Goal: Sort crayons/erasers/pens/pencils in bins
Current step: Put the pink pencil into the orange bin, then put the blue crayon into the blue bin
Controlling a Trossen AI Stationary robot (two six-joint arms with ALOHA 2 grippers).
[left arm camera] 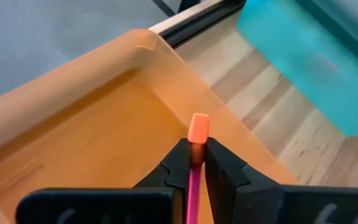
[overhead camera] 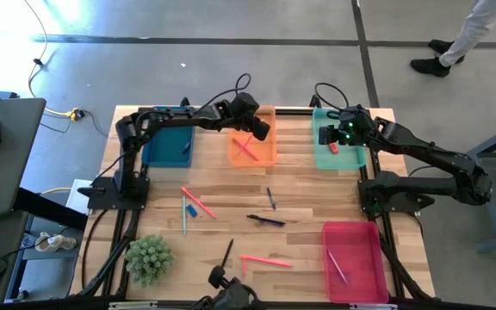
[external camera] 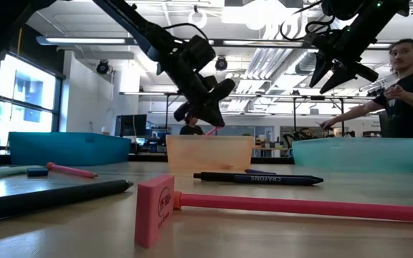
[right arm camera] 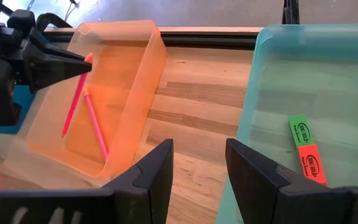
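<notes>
**Left gripper holds a pink pencil over the orange bin**

The left gripper (overhead camera: pixel 261 129) hangs above the shallow orange plastic bin (overhead camera: pixel 269 158) at the far middle of the wooden table (overhead camera: pixel 300 194). Its jaws are pinched on a slim salmon-pink pencil with an orange eraser tip (left arm camera: pixel 197 144), which hangs down into the bin. Another pink stick (right arm camera: pixel 96 126) already lies inside that bin.

The right gripper (overhead camera: pixel 334 131) hovers over the teal-green plastic bin (overhead camera: pixel 319 158) at the far right, jaws partly open and holding nothing. In that bin lie a stubby green eraser (right arm camera: pixel 299 132) and a red-orange eraser (right arm camera: pixel 311 163), end to end and touching.

The dark blue bin (overhead camera: pixel 152 152) stands at the far left; the red-pink bin (overhead camera: pixel 371 271) sits near right. A black pen (overhead camera: pixel 266 220) lies mid-table, with loose pink sticks (overhead camera: pixel 266 259) nearer.
</notes>
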